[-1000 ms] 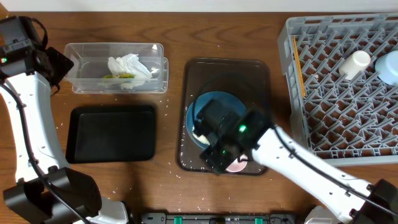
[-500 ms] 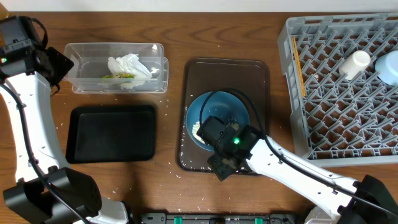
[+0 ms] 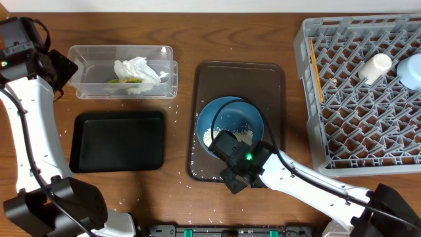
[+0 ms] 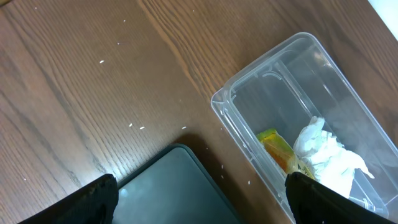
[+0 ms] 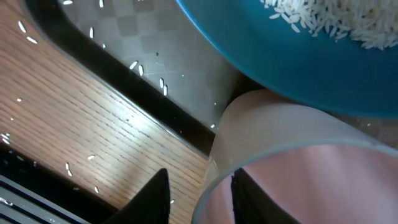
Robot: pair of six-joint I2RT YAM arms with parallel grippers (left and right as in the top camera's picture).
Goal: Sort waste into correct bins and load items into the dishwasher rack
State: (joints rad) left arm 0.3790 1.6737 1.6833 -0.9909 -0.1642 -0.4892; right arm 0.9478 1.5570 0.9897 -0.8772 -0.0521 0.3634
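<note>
Step, as I judge it: getting hold of the small pink cup [image 5: 280, 124] so that it can go to the dishwasher rack [image 3: 309, 92]
Right hand [image 5: 200, 177]: one finger outside the cup's wall, one inside its mouth; a sliver of tabletop [image 3: 184, 33] shows between the outer finger and the rim, so I cannot tell whether the pinch has landed
Left hand [image 4: 202, 193]: released, fingers wide with nothing between, far left over the black tray [image 3: 118, 141] and the clear tub [image 3: 122, 47]
Pink cup, place: near edge of the brown serving tray [image 3: 240, 76], tucked against the near rim of the dark-blue dish [image 3: 230, 118]; hidden under the arm from overhead
Rice [image 3: 227, 136]: heaped in the dish, with stray grains on tray and tabletop
Tub: holds the tissue [image 3: 137, 69] and the wrapper [image 4: 273, 146]
Rack: far right, holding the white cup [image 3: 376, 68] and the light-blue bowl [image 3: 411, 71]
Doing it well: seat the wall deep between the fingers, clench fully, then lift straight up before swinging right
Risk: a shallow rim pinch may let the cup swivel; dragging it sideways could nudge the dish and spill rice
</note>
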